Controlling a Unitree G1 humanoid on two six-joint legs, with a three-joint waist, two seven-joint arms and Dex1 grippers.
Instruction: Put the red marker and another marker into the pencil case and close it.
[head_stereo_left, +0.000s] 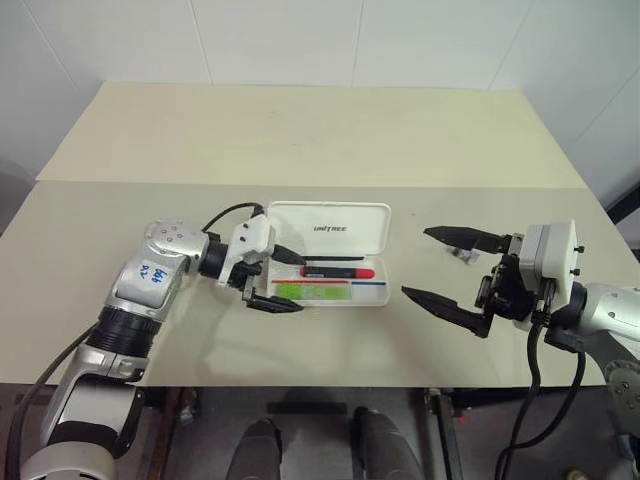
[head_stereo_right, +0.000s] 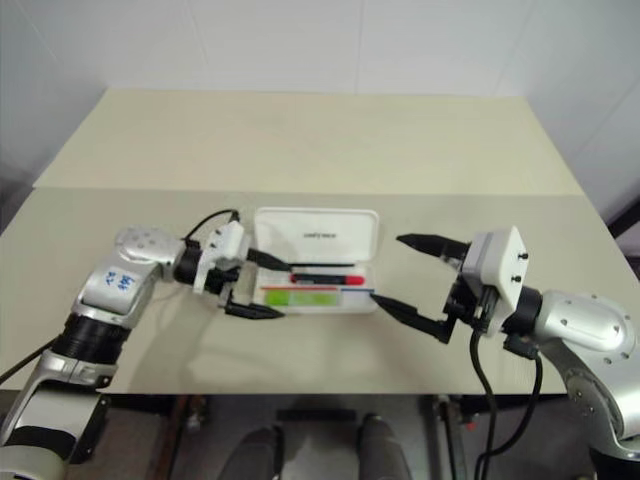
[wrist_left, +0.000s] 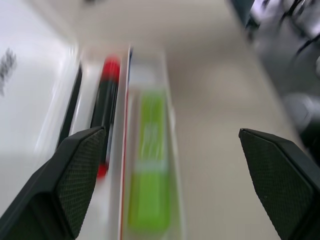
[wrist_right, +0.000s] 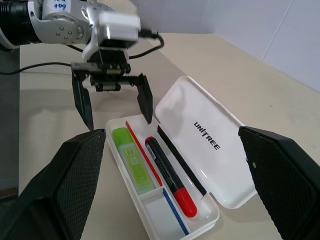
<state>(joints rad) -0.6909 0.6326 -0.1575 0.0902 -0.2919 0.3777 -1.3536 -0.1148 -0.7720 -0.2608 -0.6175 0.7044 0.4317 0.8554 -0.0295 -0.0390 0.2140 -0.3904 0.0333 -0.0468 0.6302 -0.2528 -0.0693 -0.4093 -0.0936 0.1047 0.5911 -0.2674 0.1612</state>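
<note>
Worktop (head_stereo_left: 300, 140): cream surface, two panels joined across the middle. Pencil case (head_stereo_left: 340, 228): white, hinged, lying open on the near panel close to the seam, roughly midway between its side edges; lid laid flat on the far side, lettering upward. Red marker (wrist_right: 167, 175): black barrel, red ends, lying in the tray's compartment next to the hinge. Green marker (wrist_right: 132, 159): lying lengthwise in the tray's front compartment, parted from the red one by a thin divider. Left tool (head_stereo_left: 270, 277): fingers spread wide and holding nothing, poised at the case's left end with one finger over the tray's far side and one at its front rim; whether either touches the case cannot be told. Right tool (head_stereo_left: 450, 270): fingers spread wide, empty, held above the worktop just off the case's right end, apart from it. Status, as judged: both markers are in, so the loading is done; the lid stands fully open, so swinging it over and pressing it shut remains.
</note>
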